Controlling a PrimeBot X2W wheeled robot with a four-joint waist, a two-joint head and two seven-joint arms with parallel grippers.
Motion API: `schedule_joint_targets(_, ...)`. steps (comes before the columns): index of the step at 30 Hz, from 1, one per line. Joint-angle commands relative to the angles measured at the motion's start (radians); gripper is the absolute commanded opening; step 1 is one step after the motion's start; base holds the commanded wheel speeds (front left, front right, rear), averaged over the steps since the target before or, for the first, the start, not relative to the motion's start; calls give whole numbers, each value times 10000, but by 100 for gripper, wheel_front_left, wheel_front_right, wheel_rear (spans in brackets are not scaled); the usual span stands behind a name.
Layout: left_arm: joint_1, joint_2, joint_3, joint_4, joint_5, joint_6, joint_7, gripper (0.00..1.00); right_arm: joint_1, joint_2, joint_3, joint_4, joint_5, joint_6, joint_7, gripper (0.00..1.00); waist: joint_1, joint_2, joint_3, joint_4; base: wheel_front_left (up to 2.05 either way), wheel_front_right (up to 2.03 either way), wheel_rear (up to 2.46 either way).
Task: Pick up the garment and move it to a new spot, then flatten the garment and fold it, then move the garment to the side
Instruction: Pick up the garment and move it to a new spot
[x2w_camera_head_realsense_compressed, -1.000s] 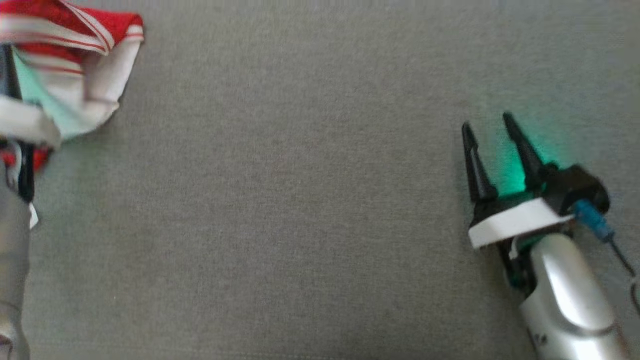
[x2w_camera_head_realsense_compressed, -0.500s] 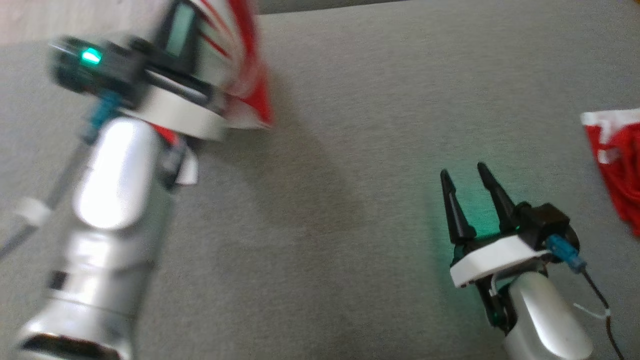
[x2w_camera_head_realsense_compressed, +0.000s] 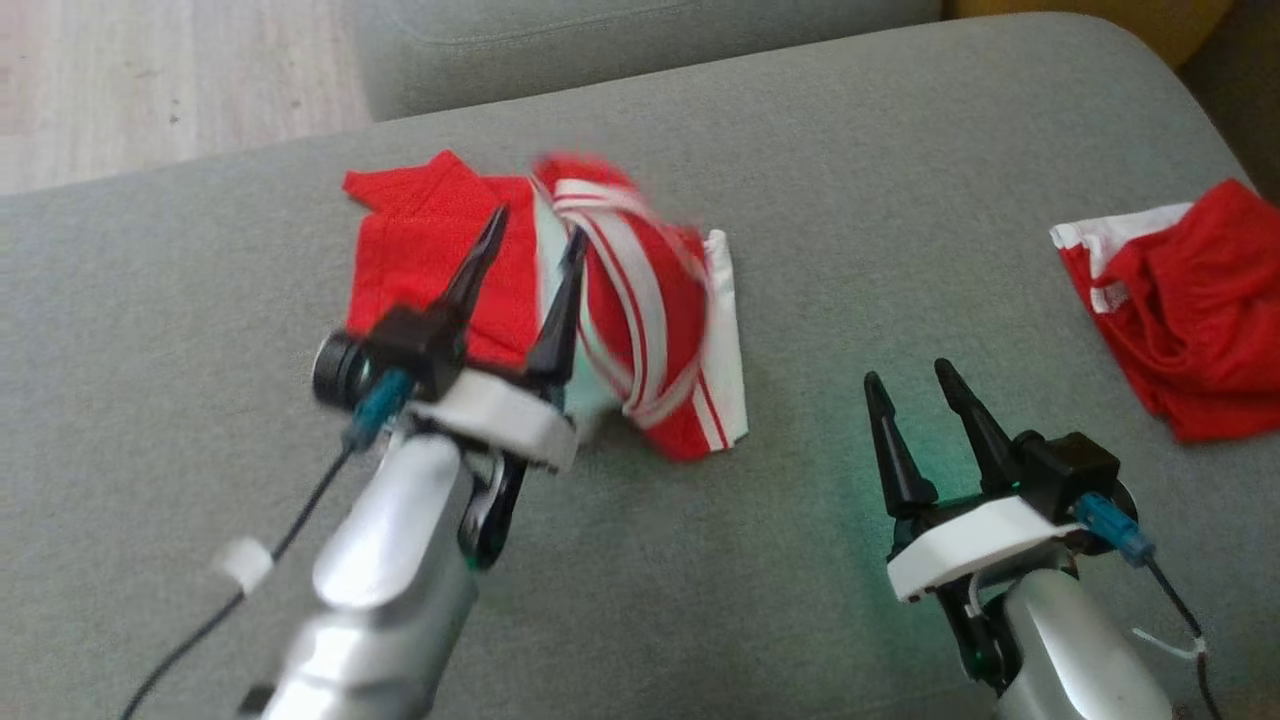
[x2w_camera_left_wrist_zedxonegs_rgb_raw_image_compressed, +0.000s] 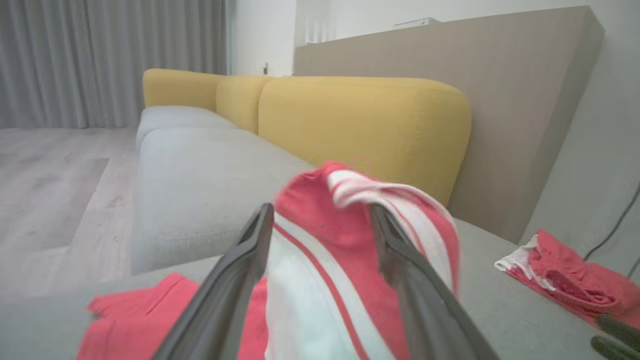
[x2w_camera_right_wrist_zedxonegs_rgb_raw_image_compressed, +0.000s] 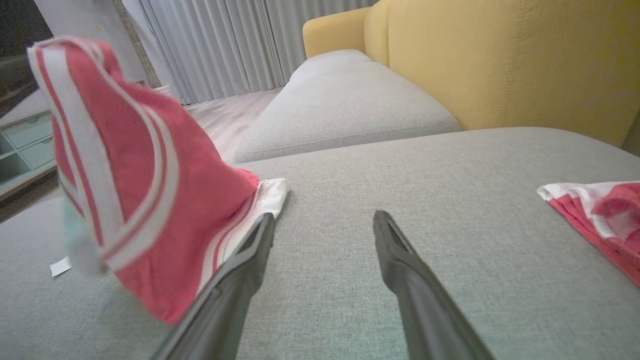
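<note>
The garment, red with white stripes and a white panel, lies bunched on the grey sofa cushion, its upper part blurred with motion. My left gripper hovers over its left half with fingers spread apart. In the left wrist view a hump of the garment stands between and beyond the open left gripper. My right gripper is open above bare cushion to the garment's right, holding nothing. The right wrist view has the garment to the left of the right gripper.
A second red and white cloth lies near the cushion's right edge. Yellow backrests stand behind the seat. Wooden floor lies past the far left edge. A small white scrap sits on the cushion.
The head camera has swung, shifting the whole picture. My left gripper, shut on the garment before, has opened, and the garment now rests bunched on the cushion. The right gripper stays open.
</note>
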Motion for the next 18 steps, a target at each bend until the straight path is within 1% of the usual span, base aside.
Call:
schedule_joint_targets(1, 58, 186, 500, -292, 72, 230, -49, 100, -9, 104, 186, -248, 73, -9, -24, 100, 1, 0, -99, 138, 0, 0, 0)
schedule_joint_targets(3, 681, 313, 982, -406, 202, 470, -49, 100, 33, 104, 120, -218, 105, -9, -24, 100, 1, 0, -210, 263, 0, 0, 0)
schedule_joint_targets(6, 1765, 750, 1801, -729, 513, 770, -50, 100, 79, 105, -6, -163, 159, -9, -24, 100, 1, 0, -353, 461, 0, 0, 0)
schedule_joint_targets(7, 2535, 982, 2344, -996, 711, 874, -50, 100, 121, 105, -105, -134, 197, -9, -24, 100, 1, 0, -472, 610, 0, 0, 0)
schedule_joint_targets(10, 3671, 1152, 2984, -1480, 1099, 940, -50, 100, 213, 105, -277, -63, 210, -9, -24, 100, 1, 0, -662, 826, 0, 0, 0)
schedule_joint_targets(13, 4825, 1027, 3532, -2064, 1433, 944, -50, 100, 361, 105, -416, 14, 197, -9, -24, 100, 1, 0, -856, 1001, 0, 0, 0)
schedule_joint_targets(15, 5500, 844, 3863, -2393, 1572, 891, -50, 100, 471, 106, -465, 102, 221, -9, -24, 100, 1, 0, -932, 1107, 0, 0, 0)
schedule_joint_targets(16, 5500, 844, 3863, -2393, 1572, 891, -50, 100, 471, 106, -465, 102, 221, -9, -24, 100, 1, 0, -932, 1107, 0, 0, 0)
schedule_joint_targets(18, 6041, 627, 4163, -2732, 1678, 838, -50, 100, 576, 106, -534, 163, 232, -9, -24, 100, 1, 0, -983, 1230, 0, 0, 0)
